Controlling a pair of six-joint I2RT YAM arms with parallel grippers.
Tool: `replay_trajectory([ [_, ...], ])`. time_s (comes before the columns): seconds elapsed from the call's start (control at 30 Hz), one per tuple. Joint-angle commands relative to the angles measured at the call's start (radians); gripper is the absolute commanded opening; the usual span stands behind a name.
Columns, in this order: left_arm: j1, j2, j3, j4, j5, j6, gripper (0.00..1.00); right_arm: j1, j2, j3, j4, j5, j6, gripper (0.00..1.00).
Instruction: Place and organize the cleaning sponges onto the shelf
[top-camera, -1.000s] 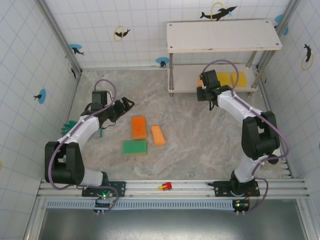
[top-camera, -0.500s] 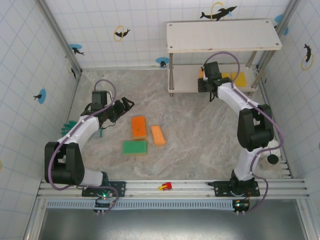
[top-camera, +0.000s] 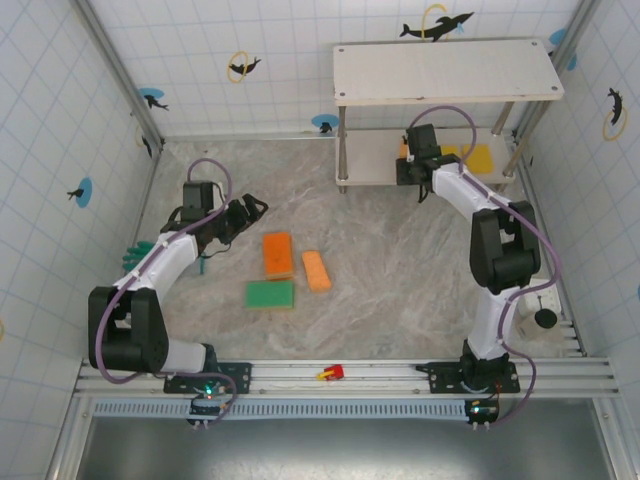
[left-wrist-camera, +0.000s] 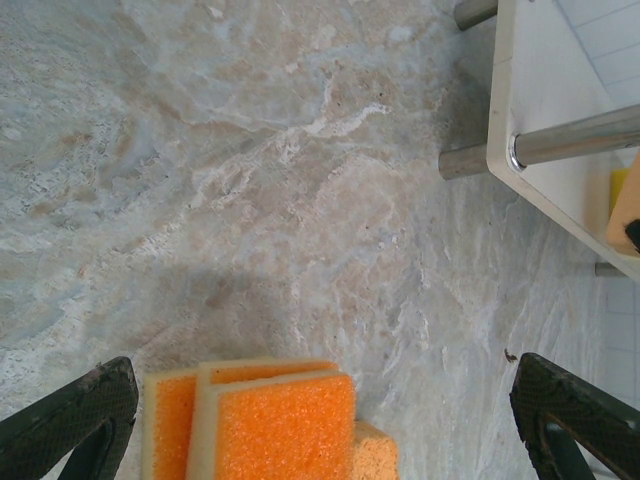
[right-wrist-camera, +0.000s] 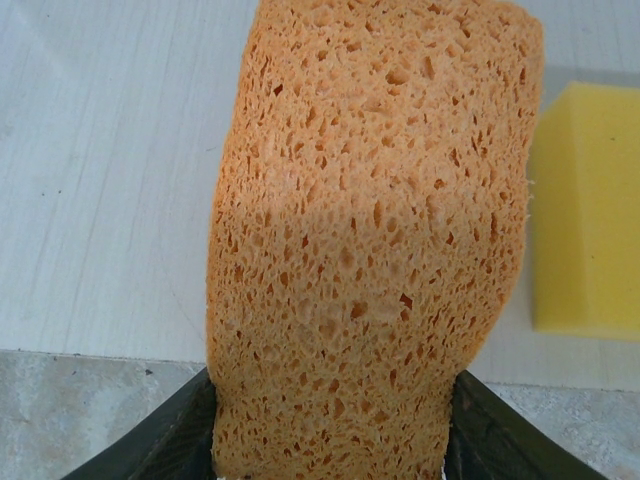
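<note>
One pale-orange sponge (right-wrist-camera: 370, 250) is pinched across its width at the near end by the right gripper (right-wrist-camera: 330, 455), a finger on each side edge. It hangs over the lower board (right-wrist-camera: 110, 180) of the shelf (top-camera: 445, 70), under the top board. We can't tell if it touches the board yet.

We judge the step as setting it down:
- lower until the broad face lies flat on the board
- keep it left of the yellow sponge (right-wrist-camera: 590, 210), just beside, no overlap
- line up the long sides so the row reads tidy
- spread the fingers only once it rests, then back straight out, clear of the top board and legs

Its long axis runs straight out from the fingers into the shelf, with the free end pointing at the far edge. The far half bows a little toward the yellow one, so it may flop that way on release. The yellow sponge's long axis looks about parallel.

Left gripper (left-wrist-camera: 320, 425) is spread wide, holding nothing, over the table (left-wrist-camera: 250, 150) above the orange sponge (top-camera: 277, 255). That one runs near-to-far. The pale sponge (top-camera: 316, 270) is beside it, and the green sponge (top-camera: 270, 294) lies crosswise.
</note>
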Motion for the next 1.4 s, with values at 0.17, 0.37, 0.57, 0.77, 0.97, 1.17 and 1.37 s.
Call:
replay_trajectory([
  [0.17,-0.003,-0.032,-0.015,-0.028,-0.011,0.008,0.97,-0.009,0.003,-0.023,0.107,0.013,0.008,0.55],
  [0.37,-0.002,-0.036,-0.025,-0.023,-0.009,0.003,0.97,-0.009,0.004,-0.048,0.130,0.004,0.026,0.55],
  [0.57,-0.002,-0.037,-0.029,-0.023,-0.012,0.006,0.97,-0.009,0.005,-0.066,0.149,-0.002,0.040,0.55],
  [0.77,-0.002,-0.039,-0.032,-0.023,-0.012,0.007,0.97,-0.012,0.026,-0.035,0.134,-0.006,0.034,0.55],
  [0.97,-0.003,-0.042,-0.036,-0.023,-0.014,0.009,0.97,-0.016,0.057,-0.004,0.112,-0.010,0.029,0.55],
  [1.17,-0.002,-0.044,-0.037,-0.026,-0.015,0.010,0.97,-0.019,0.065,0.006,0.114,-0.015,0.030,0.55],
  [1.37,-0.002,-0.045,-0.038,-0.026,-0.016,0.012,0.97,-0.024,0.076,0.028,0.103,-0.018,0.028,0.55],
])
